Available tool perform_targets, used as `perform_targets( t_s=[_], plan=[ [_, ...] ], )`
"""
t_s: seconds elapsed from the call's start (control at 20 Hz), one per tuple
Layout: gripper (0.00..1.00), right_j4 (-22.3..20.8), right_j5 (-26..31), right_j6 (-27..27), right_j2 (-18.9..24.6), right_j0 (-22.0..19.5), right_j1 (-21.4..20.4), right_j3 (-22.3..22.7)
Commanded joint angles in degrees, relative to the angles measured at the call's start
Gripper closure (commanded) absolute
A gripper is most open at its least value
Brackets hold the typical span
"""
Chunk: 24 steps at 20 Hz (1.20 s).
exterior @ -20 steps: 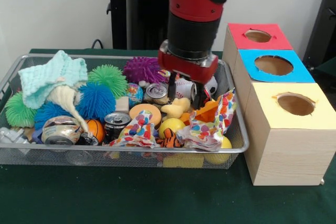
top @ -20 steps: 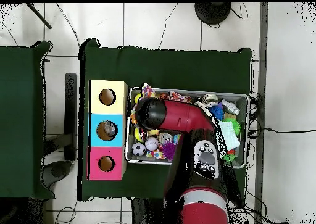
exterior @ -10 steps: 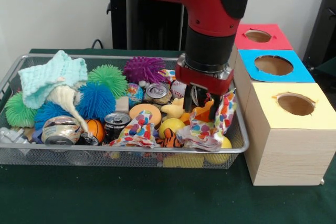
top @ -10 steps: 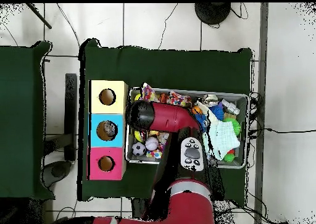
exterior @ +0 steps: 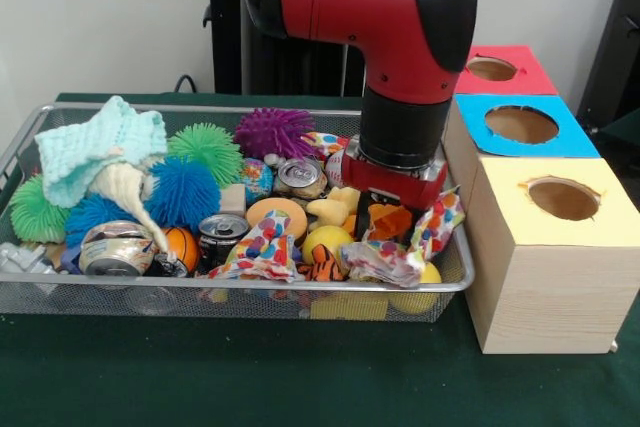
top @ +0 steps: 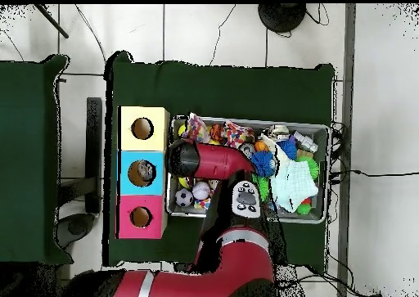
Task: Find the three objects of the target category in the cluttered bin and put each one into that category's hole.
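Observation:
The wire mesh bin is full of toys; it also shows in the overhead view. A can with a silvery top stands mid-bin. A black can stands near the front. A third printed can lies at the front left. My gripper is low in the bin's right end, and its fingers stand apart on either side of an orange thing. The blue-topped hole is in the middle box to the right. In the overhead view the arm hides the gripper.
The red-topped hole and the yellow-topped hole flank the blue one. Purple, green and blue puff balls, a teal cloth and dotted wrapping paper crowd the bin.
The arm has moved toward the boxes, and the gripper has dropped from above the clutter down into it by the orange thing.

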Motion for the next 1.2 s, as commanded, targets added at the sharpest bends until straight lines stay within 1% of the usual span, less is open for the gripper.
perform_targets(
  t_s=[0.05, 0.1, 0.25, 0.3, 0.4, 0.55, 0.75, 1.0, 1.2],
  plan=[
    [0.0, 2.39, -2.58, 8.57, 5.26, -1.64, 4.7, 2.4],
    [0.0, 2.47, -2.25, 8.42, 4.77, -1.59, 5.34, 1.21],
    [0.0, 1.19, -3.55, 7.24, 3.95, -1.49, 5.8, 0.18],
    [1.0, 0.53, -3.82, 6.43, 3.95, -1.67, 5.74, -0.02],
    [1.0, 0.25, -3.74, 5.96, 4.07, -1.93, 5.51, 0.06],
    [1.0, 0.69, -1.06, 6.41, 2.83, -1.64, 2.94, 1.21],
    [1.0, 0.79, 1.53, 5.07, 3.51, -2.97, -0.05, 2.29],
    [1.0, 0.79, 4.79, 2.93, 4.57, -4.88, -1.63, 1.58],
    [1.0, 0.12, 8.85, 0.78, 4.3, -6.93, -6.18, 3.52]
  ],
)
